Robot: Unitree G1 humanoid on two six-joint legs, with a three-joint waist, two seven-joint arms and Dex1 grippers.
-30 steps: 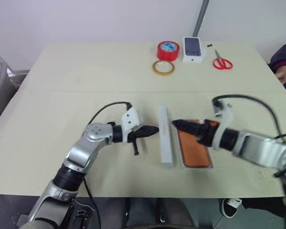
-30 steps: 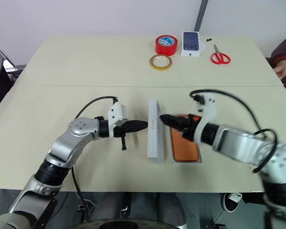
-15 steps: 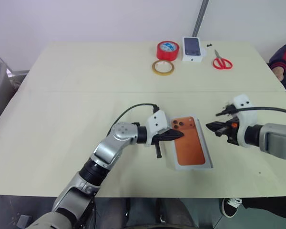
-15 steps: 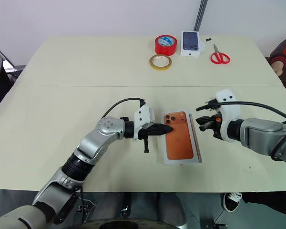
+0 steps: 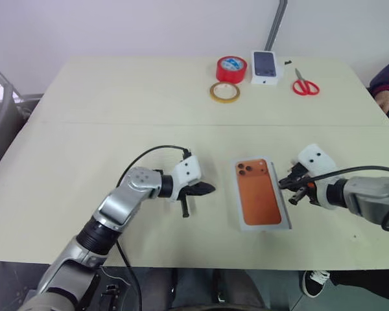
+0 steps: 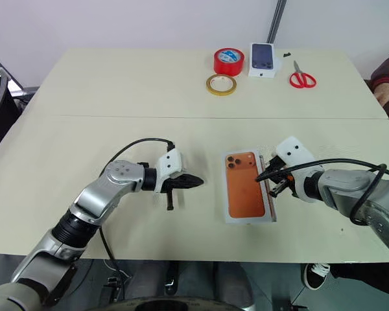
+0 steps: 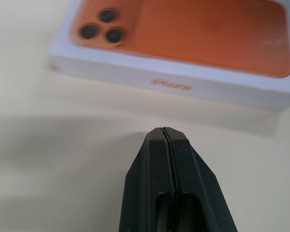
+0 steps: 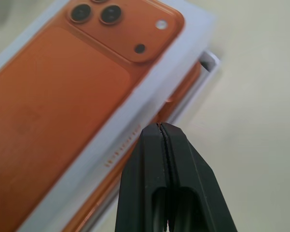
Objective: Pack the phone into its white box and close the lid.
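beige table (image 5: pixel 117 97), white lid (image 5: pixel 262 201) printed orange phone, askew on box

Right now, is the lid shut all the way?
Not fully. The lid lies on top but shifted sideways: the phone and the rim of the white box peek out beside it.

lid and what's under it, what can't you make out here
- phone: right wrist view, the lid covers all but an orange edge strip.
- white box: same view, just a strip of rim shows past the lid.
- lettering on the lid's side: left wrist view, blurred, unreadable.
- whether the lid sits fully down: too small in the head views.
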